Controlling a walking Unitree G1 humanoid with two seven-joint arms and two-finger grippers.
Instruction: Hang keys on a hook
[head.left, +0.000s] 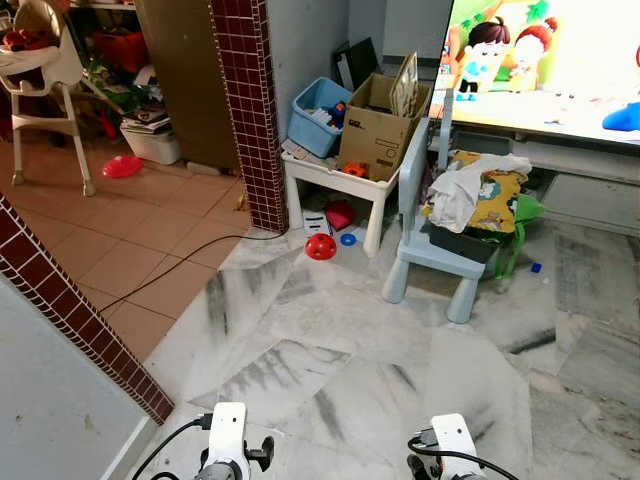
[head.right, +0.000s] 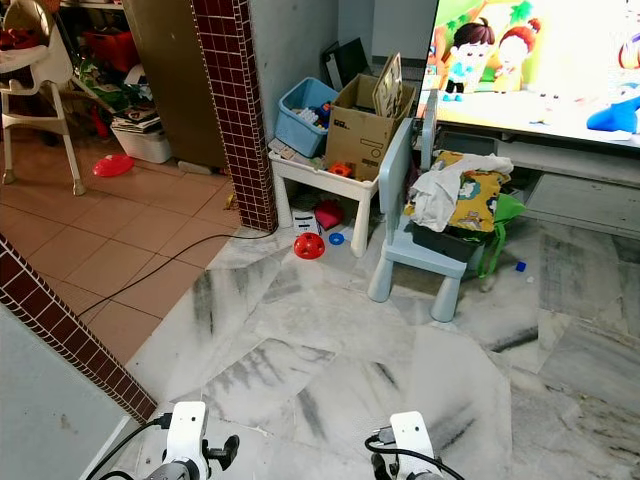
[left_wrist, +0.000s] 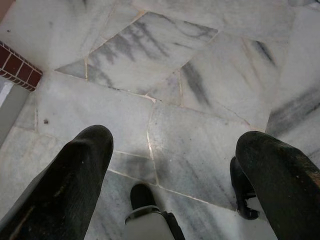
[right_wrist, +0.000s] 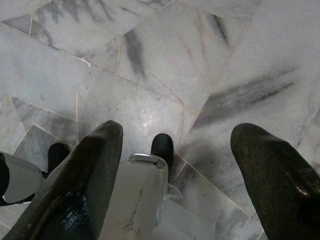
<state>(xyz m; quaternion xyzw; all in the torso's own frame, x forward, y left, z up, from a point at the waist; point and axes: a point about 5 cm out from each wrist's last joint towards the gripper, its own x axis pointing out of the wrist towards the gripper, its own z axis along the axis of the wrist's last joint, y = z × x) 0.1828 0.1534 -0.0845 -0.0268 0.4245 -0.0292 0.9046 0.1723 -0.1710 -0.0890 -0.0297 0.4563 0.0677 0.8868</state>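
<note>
My left gripper (left_wrist: 177, 145) hangs low over the grey-veined marble floor (left_wrist: 200, 75), its two black fingers (left_wrist: 85, 170) spread wide apart with nothing between them. My right gripper (right_wrist: 177, 142) hangs the same way, open and empty, above the marble. Under both, my own feet (right_wrist: 161, 146) stand on the tiles. In the head views both silver arms, left (head.left: 225, 440) and right (head.left: 455, 445), show at the bottom edge.
Ahead stand a small white table (head.left: 330, 180) with a cardboard box (head.left: 375, 130) and blue bin (head.left: 318, 115), and a pale blue chair (head.left: 430, 250) piled with cloth. A brick pillar (head.left: 250, 110), red ball (head.left: 320, 247), floor cable (head.left: 170, 270), high chair (head.left: 45, 80) and television (head.left: 550, 60).
</note>
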